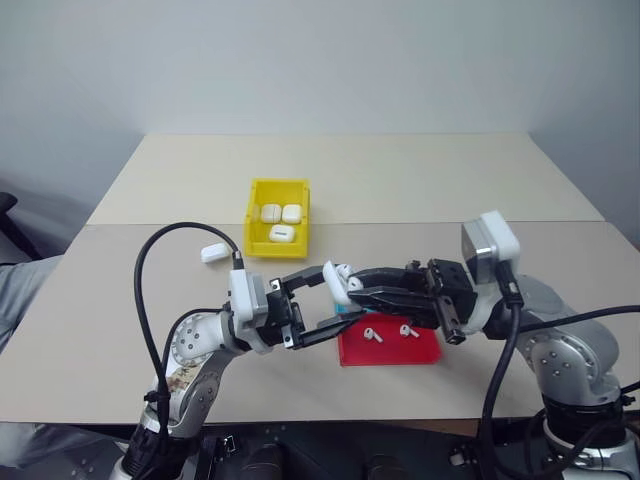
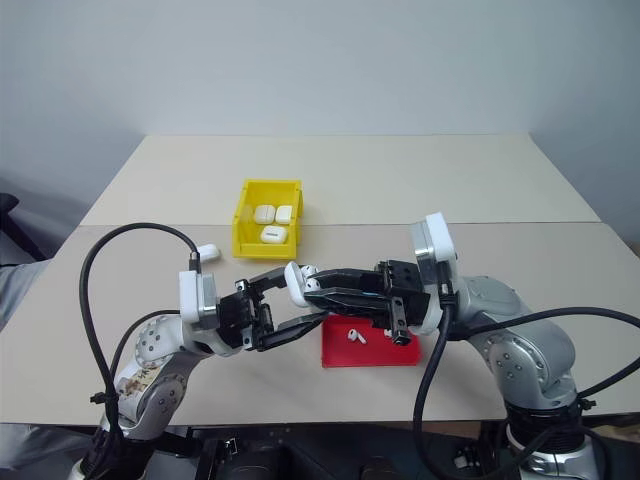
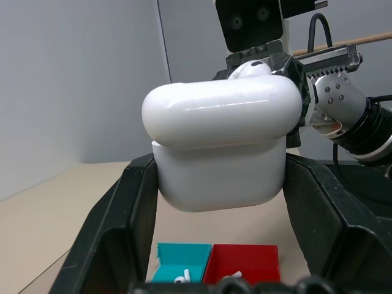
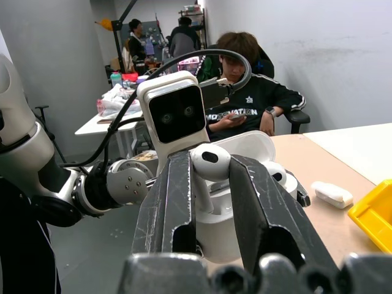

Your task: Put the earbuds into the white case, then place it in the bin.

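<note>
Holding arms raised over table (image 1: 120,330) so I can load midair: left gripper (image 1: 322,305) clamps open white case (image 1: 337,281) steady, right gripper (image 1: 362,297) pinches earbud (image 4: 210,160) over its well; bin (image 1: 256,215) waits beyond, near.

A pale beige table (image 1: 400,180) made of two tops joined along a seam stands against a plain light grey wall (image 1: 320,60), while at its left side a seated person (image 4: 251,98) looks down at a phone and others stand near cluttered desks (image 4: 110,119).
</note>
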Available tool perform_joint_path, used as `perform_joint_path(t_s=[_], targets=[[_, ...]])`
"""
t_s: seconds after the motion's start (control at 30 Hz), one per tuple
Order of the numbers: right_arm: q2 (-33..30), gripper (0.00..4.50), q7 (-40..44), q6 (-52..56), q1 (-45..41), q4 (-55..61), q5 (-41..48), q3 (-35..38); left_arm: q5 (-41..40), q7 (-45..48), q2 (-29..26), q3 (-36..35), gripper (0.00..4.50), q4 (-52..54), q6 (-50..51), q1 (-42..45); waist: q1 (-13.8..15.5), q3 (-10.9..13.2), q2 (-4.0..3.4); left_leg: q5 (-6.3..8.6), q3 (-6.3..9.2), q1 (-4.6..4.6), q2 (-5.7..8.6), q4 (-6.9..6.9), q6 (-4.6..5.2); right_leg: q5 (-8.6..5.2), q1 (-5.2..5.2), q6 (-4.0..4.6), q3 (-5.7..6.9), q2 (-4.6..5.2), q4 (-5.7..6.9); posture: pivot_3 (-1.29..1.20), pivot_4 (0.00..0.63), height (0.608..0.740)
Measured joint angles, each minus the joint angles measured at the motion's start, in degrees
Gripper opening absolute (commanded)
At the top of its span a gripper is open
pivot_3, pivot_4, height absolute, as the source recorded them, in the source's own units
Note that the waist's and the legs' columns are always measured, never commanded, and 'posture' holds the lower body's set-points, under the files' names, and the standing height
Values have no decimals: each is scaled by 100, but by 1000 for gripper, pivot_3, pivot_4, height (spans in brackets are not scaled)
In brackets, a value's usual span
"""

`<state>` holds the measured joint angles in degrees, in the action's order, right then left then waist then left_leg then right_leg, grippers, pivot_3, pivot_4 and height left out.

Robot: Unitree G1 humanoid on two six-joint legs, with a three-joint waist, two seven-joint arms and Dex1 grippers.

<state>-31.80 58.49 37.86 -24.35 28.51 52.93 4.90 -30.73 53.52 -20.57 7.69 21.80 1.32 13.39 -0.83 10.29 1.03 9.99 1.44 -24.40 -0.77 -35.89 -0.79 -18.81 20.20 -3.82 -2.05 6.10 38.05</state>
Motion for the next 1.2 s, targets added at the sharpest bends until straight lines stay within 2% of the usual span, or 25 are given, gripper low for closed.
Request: perform_joint_path(t_s=[0.17, 0.23, 0.27, 0.73, 0.87, 1.07, 1.17, 1.2], targets=[[-1, 748, -2, -26, 19, 0, -2, -14, 3, 9, 3, -1, 2786, -2, -5, 0, 1, 0, 0, 0, 0, 0, 0, 0, 0, 0, 0, 0, 0, 0, 0, 0, 150, 740], [-1, 1367, -1, -48, 27, -1, -14, -21, 3, 16, 8, -1, 2786, -2, -6, 0, 0, 0, 0, 0, 0, 0, 0, 0, 0, 0, 0, 0, 0, 0, 0, 0, 150, 740], [-2, 1520, 1, -94, 29, 1, -66, -35, 4, 21, 10, 0, 2786, -2, -6, 0, 0, 0, 0, 0, 0, 0, 0, 0, 0, 0, 0, 0, 0, 0, 0, 0, 150, 740], [-133, 1520, 189, -583, 140, 12, -350, -108, 41, 73, 9, -10, 2786, -32, -19, 5, 4, 0, 0, 0, 0, 0, 0, 0, 0, 0, -1, 0, 0, 0, -1, 0, 150, 740], [-357, 1520, 296, -726, 131, -100, -357, 157, 47, 121, 6, -12, 2786, -155, -55, 22, 11, 0, 0, 0, 0, 1, 1, -1, 0, 0, -4, 0, 1, 0, -1, 0, 150, 740], [-1120, 1520, 387, -317, -988, -520, -188, 381, 373, 316, 10, 173, 2786, -670, -189, 222, -3, 0, 1, 0, -1, 3, -2, 1, 0, 0, -2, 0, 1, -2, -2, 0, 150, 740], [-1218, 1000, 394, 26, -1533, -674, -200, 100, 459, 385, 99, 289, 2786, -896, -227, 358, -1, 1, 1, 0, 0, -1, -2, -1, 1, 0, 0, 0, 0, -2, -4, 0, 150, 740], [-1235, 637, 435, 117, -1660, -713, -217, -42, 497, 398, 128, 335, 2786, -967, -228, 431, 4, 1, 1, 0, -1, -2, -1, -1, 1, 0, 1, 0, 0, -2, -4, 0, 150, 740]])
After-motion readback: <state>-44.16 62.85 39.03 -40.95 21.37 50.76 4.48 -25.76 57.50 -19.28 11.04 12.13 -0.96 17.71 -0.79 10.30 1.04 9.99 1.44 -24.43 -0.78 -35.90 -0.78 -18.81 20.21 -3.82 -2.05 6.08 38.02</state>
